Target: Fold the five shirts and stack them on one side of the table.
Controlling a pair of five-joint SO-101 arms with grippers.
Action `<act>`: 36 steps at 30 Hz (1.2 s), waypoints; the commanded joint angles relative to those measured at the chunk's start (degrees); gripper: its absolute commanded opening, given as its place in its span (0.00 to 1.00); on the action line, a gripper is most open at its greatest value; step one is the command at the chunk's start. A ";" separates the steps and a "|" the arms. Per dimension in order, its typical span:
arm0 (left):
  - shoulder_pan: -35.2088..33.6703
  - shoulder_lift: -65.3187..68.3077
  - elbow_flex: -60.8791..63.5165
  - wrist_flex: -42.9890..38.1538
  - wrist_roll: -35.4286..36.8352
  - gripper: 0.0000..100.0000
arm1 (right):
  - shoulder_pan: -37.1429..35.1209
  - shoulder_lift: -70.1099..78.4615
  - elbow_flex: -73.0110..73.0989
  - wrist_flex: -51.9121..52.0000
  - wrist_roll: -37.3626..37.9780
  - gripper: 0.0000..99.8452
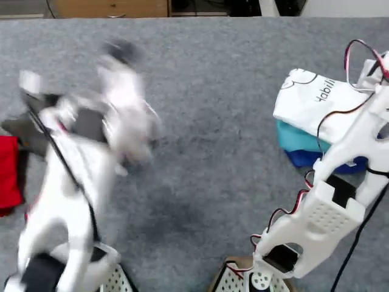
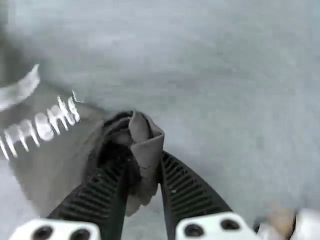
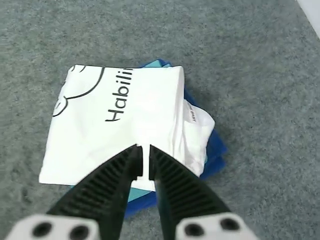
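Observation:
In the left wrist view my left gripper (image 2: 142, 165) is shut on a bunched fold of a dark grey shirt (image 2: 55, 150) with white lettering, which trails off over the grey cloth. In the high view the left arm (image 1: 124, 103) is a blur above that dark shirt (image 1: 36, 125) at the table's left. A red shirt (image 1: 7, 173) lies at the far left edge. At the right stands a folded stack: a white printed shirt (image 3: 120, 125) on top, a teal one (image 1: 296, 137) and a blue one (image 3: 216, 152) beneath. My right gripper (image 3: 143, 162) hovers shut well above the white shirt.
Grey felt (image 1: 231, 109) covers the whole table. The right arm (image 1: 328, 207) and its wires lean over the stack's near side. The two arm bases (image 1: 255, 277) stand at the front edge. A wooden cabinet (image 1: 109, 7) lies beyond the far edge.

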 commanded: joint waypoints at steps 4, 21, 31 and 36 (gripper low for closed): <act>15.74 -22.90 17.05 -1.49 -5.10 0.26 | -6.99 -2.86 0.13 0.88 -0.35 0.04; -54.77 -25.71 26.64 -8.35 1.23 0.31 | -62.46 6.64 23.08 -7.03 -0.62 0.31; -67.60 -26.15 41.49 -14.51 -6.77 0.31 | -76.62 22.90 23.25 -10.02 -0.70 0.31; -67.43 -26.15 42.99 -14.24 -6.51 0.31 | -75.56 24.66 23.25 -9.67 -5.19 0.23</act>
